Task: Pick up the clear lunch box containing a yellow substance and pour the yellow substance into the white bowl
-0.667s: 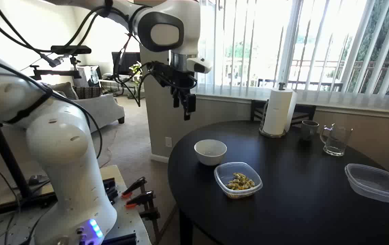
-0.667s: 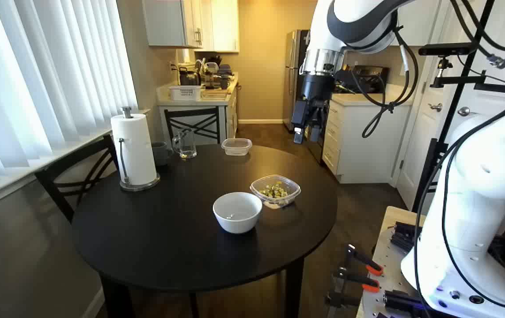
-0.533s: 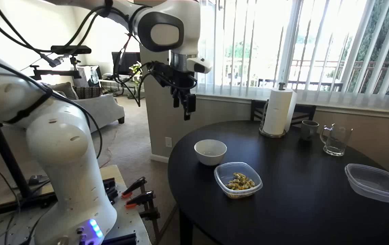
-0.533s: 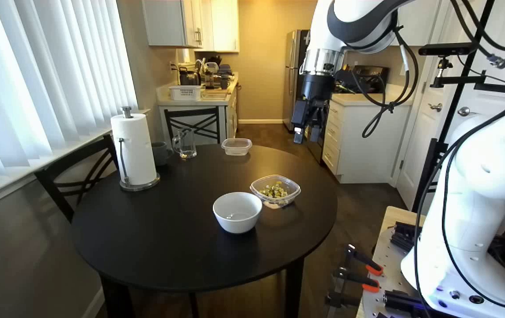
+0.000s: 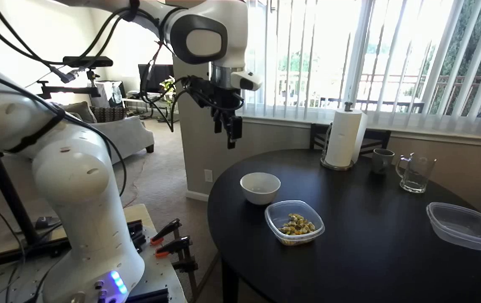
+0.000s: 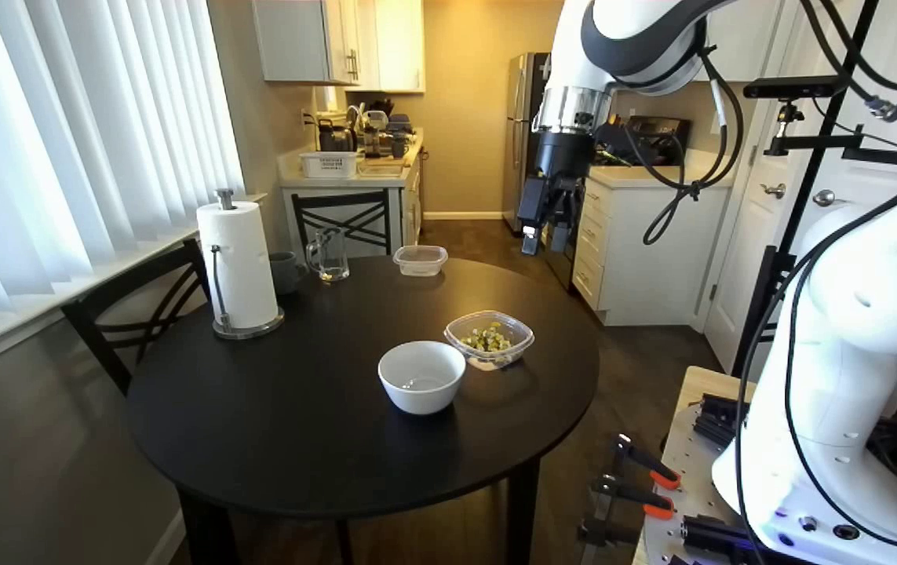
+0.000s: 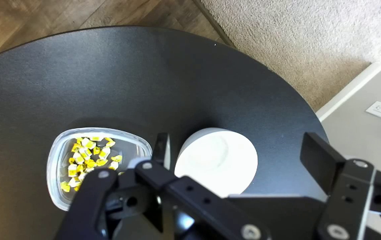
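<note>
"While the claw (image 7: pixel 240 155) hangs above a round, dark surface (image 6: pixel 283 424), how does its grip stand?"

"Released: the wrist view shows the jaws spread wide, the white bowl (image 7: pixel 217 160) visible below, between them."

"And the lunch box (image 7: pixel 128 150)?"

"Clear plastic, upright, it sits on the surface just beside the bowl, well below the claw. In the wrist view a narrow band of dark surface separates the two. Yellow bits (image 7: pixel 87 156) lie heaped inside, crowded toward one side of the box."

"What else stands on the surface?"

"A roll of paper towels (image 5: pixel 341 139) stands upright near a gray mug (image 5: pixel 382 160) and a glass mug (image 5: pixel 418 172) with a handle. A second clear tub (image 5: pixel 461 227) rests well apart from the bowl, as both exterior views show."

"And whose claw is it?"

"It belongs to a white robot arm (image 6: pixel 856 282), its base mounted beside the surface. Orange-tipped clamps (image 5: pixel 177 245) sit near that base."

"The setting?"

"Daylight glows through tall, pale blinds (image 6: pixel 95 149), a black chair (image 6: pixel 138 278) standing near them at the surface's edge. In an exterior view, cabinets (image 6: pixel 299 43) and a fridge (image 6: pixel 515 141) fill the far end; an exterior view also shows a light sofa (image 5: pixel 126 136) on carpet (image 5: pixel 160 164)."
</note>
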Available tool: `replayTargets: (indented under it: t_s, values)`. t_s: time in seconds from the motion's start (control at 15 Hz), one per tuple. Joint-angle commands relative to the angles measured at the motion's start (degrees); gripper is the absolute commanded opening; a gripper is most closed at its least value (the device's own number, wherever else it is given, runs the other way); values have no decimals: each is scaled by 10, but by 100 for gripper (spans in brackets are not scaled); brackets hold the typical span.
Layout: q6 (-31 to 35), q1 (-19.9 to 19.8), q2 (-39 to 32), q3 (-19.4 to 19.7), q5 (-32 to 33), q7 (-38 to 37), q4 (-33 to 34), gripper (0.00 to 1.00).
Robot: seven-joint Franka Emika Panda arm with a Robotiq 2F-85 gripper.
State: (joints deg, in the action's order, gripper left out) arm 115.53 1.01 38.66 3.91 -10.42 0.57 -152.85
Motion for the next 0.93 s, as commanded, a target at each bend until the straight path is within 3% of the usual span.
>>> replayTargets:
  t_s: [0.0,0.27,0.47,0.67,0.87]
  values:
    - [65,-7,-15,-7,-21,-14,-16,100]
    - [223,-10,-108,-9,-39,-48,6,100]
    - [330,-40,-219,-14,-4,-94,36,100]
    - [378,-72,-316,-13,34,-138,70,100]
    - [380,-82,-392,-11,92,-193,105,100]
